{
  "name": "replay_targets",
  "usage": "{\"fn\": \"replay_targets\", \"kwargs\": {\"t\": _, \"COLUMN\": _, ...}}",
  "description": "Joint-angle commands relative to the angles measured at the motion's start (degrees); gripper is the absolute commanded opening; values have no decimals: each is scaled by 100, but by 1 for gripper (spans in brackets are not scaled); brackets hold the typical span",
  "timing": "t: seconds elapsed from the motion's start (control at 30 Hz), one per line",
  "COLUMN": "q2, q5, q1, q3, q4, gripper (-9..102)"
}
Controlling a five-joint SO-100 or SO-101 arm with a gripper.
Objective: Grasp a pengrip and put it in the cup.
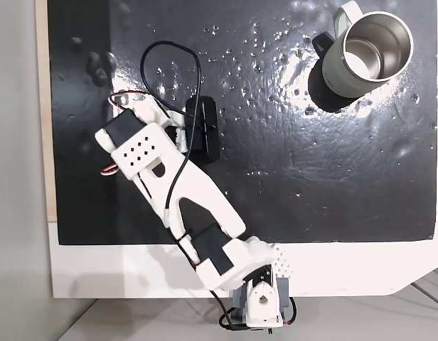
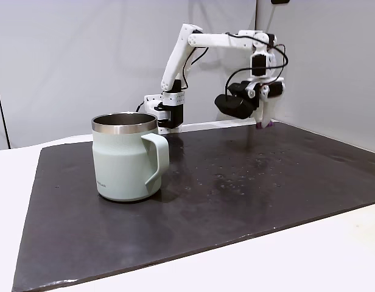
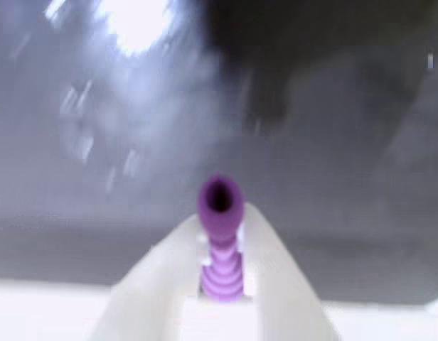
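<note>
So in a fixed view from above, the arm folds back over the left part of the black mat (image 1: 290, 177), and the cup (image 1: 365, 53) sits well apart in the top right corner, steel mouth open to the camera. Lots of bare mat lies between them, nothing to dodge. The mat's right edge runs just beside the cup, so there's not much margin on that side.

In a fixed view from the side, the gripper (image 2: 264, 123) hangs at the far end of the mat with a speck of purple at its tip, low to the surface; whether it's touching the mat is too small to tell. The cup (image 2: 128, 157) stands up front, handle facing right in that view.

The wrist view settles it: the fingers (image 3: 276, 270) are pinched narrow around the pengrip (image 3: 220, 241), which pokes out past the tips, hollow end forward.

Risk-wise, the piece looks soft and ribbed, so a light pinch could probably let it squirm out during the swing across. It's also tiny, so releasing off-centre or too high might bounce it off the steel rim.
</note>
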Motion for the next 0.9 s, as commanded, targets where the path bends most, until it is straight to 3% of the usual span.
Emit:
{"fn": "replay_targets", "kwargs": {"t": 0.0, "q2": 1055, "q5": -431, "q1": -44, "q3": -325, "q4": 308, "gripper": 0}}
{"fn": "replay_targets", "kwargs": {"t": 0.4, "q2": 1828, "q5": -1477, "q1": 712, "q3": -1564, "q4": 1204, "gripper": 0}}
{"fn": "replay_targets", "kwargs": {"t": 0.7, "q2": 2487, "q5": -1591, "q1": 1389, "q3": -738, "q4": 1327, "gripper": 0}}
{"fn": "replay_targets", "kwargs": {"t": 0.87, "q2": 2619, "q5": -1881, "q1": 2241, "q3": -642, "q4": 1327, "gripper": 0}}
